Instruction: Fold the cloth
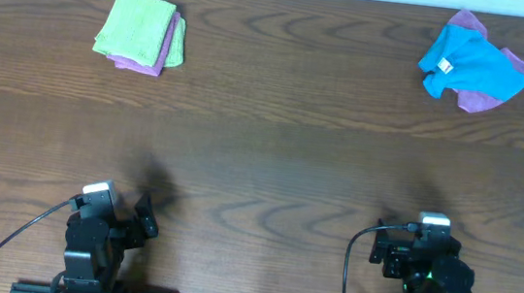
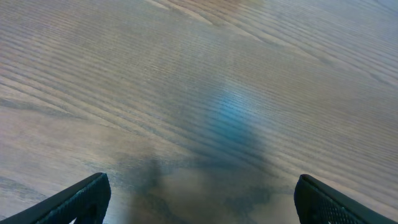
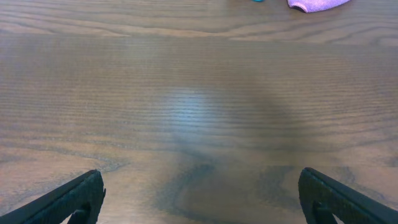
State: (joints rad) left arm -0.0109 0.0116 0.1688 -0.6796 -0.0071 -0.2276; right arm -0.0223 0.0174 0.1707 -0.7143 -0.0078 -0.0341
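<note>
Here we see the left hand [image 2: 200, 200] and right hand [image 3: 200, 200] spread wide, empty. The cloth [image 1: 470, 66] lies crumpled well ahead of the right hand.

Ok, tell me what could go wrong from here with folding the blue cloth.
1. The blue cloth lies crumpled on top of a purple cloth, so a pinch may well lift both together.
2. It sits by the far right corner of the table, while the left gripper is open at the near left. That arm may not reach it, leaving the right gripper to work alone.
</note>
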